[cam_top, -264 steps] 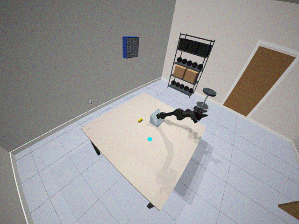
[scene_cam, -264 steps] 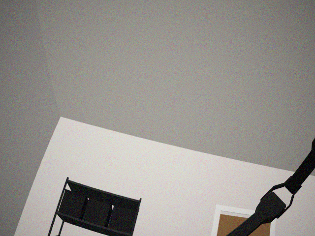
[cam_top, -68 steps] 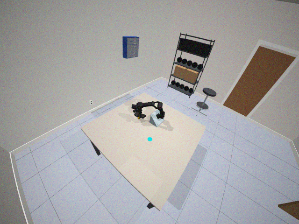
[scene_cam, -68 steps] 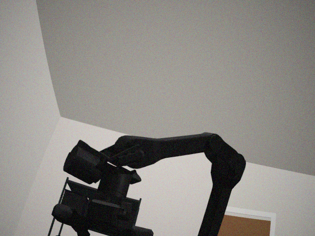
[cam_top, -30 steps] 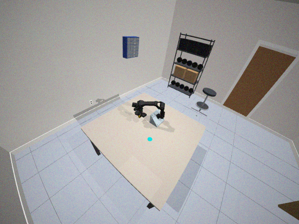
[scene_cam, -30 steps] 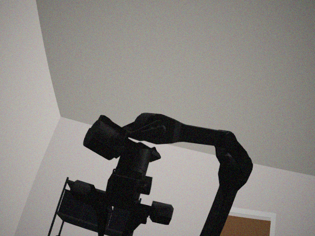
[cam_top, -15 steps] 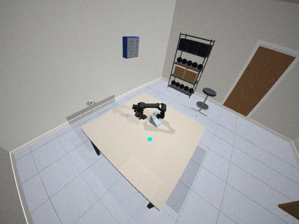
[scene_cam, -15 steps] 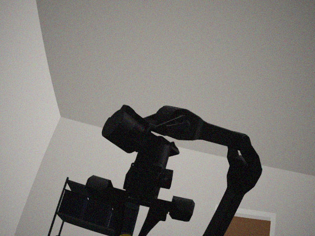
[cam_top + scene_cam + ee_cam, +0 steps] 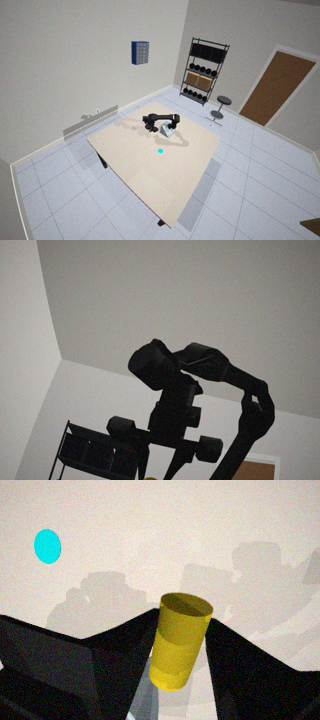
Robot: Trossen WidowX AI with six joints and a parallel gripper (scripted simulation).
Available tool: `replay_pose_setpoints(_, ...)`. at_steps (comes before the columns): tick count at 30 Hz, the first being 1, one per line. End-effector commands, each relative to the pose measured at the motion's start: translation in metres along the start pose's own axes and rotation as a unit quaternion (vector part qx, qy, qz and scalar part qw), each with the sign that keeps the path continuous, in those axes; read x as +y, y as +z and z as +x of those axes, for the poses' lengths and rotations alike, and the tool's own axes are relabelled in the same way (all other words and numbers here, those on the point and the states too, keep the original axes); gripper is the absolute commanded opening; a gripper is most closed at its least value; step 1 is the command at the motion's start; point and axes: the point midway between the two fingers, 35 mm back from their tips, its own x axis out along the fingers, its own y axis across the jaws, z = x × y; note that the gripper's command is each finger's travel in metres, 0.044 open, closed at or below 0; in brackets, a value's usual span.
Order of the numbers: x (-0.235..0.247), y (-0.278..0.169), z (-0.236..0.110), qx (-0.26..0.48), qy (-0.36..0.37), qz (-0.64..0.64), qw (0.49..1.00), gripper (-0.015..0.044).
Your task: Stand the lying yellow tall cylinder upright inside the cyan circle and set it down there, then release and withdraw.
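- The yellow tall cylinder point(image 9: 179, 640) sits between the two dark fingers of the hand point(image 9: 175, 663), which is closed on its sides and gripping it.
- In the wrist view the cylinder points away from the camera with its flat far end toward the tabletop point(image 9: 200, 507), and its shadow lies well below it, so it appears lifted off the surface.
- Held by its sides this way, the cylinder probably can be lowered end first, which suits standing it upright.
- The cyan circle point(image 9: 47, 547) lies on the tabletop to the upper left of the cylinder in the wrist view, well apart from it; nothing stands in it.
- From the top view, the hand point(image 9: 150, 129) hangs near the arm's pale grey base point(image 9: 166, 131), and the cyan circle point(image 9: 160, 151) is farther out toward the middle of the tabletop point(image 9: 124, 155), so the carry to the target seems not yet finished.
- In the exterior view, from low down, the arm point(image 9: 206, 366) shows as a dark bent silhouette, with only a sliver of yellow point(image 9: 149, 478) at the bottom edge.
- Beyond the tabletop stand a black shelf rack point(image 9: 192, 51) with boxes and dark balls, a round stool point(image 9: 223, 100), a brown door point(image 9: 279, 85) and a blue drawer cabinet point(image 9: 133, 52) on the wall.
- No brand, label or readable writing shows on the cylinder, the arm or anything else.
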Motion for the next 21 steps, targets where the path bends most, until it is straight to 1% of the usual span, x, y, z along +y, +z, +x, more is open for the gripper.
replay_pose_setpoints(1, 0.011, 0.006, -0.003, -0.004, 0.000, 0.004, 1.000, 0.0105)
replay_pose_setpoints(21, 0.069, 0.022, -0.009, -0.007, -0.001, 0.032, 0.999, 0.0105)
